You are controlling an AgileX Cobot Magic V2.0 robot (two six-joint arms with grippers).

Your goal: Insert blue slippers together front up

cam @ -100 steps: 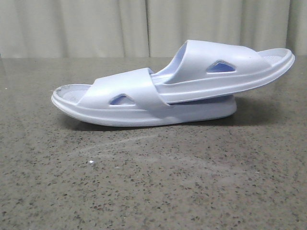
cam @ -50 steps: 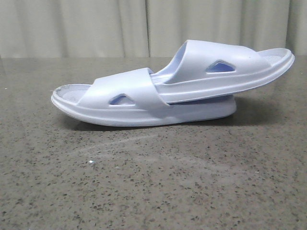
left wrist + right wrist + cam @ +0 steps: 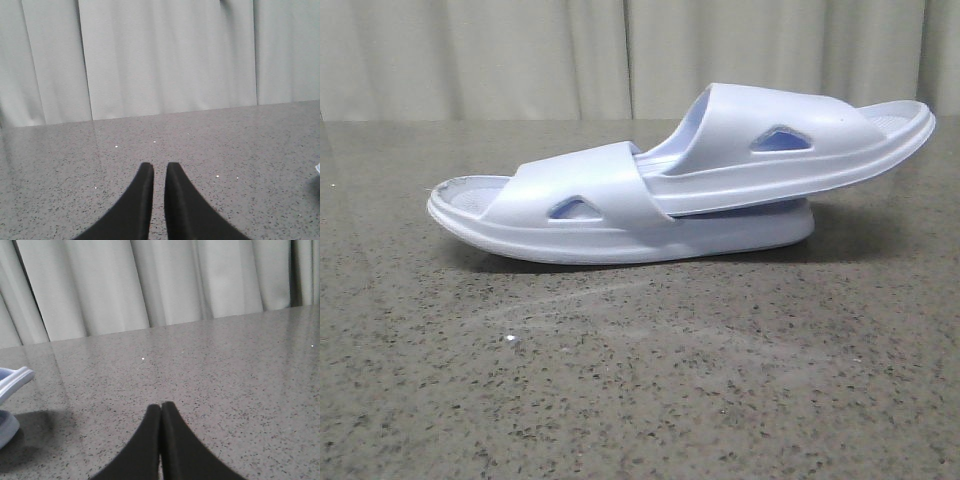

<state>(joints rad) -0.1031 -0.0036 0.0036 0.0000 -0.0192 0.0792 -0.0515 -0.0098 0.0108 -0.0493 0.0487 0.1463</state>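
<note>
- Two blue slippers point(image 3: 650, 195) lie nested mid-table point(image 3: 640, 380), upper one's heel tucked under lower one's strap, front raised right.
- Left gripper point(image 3: 159, 172): fingers nearly together, holding nothing.
- Right gripper point(image 3: 160, 412): fingers pressed together, holding nothing.

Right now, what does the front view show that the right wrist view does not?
Only the front view shows the blue slippers whole, one tucked under the other's strap, its far end raised. Only the right wrist view shows the right gripper, fingers pressed together and holding nothing. Both show the speckled grey table, the pale curtain and at least an end of the slippers.
</note>
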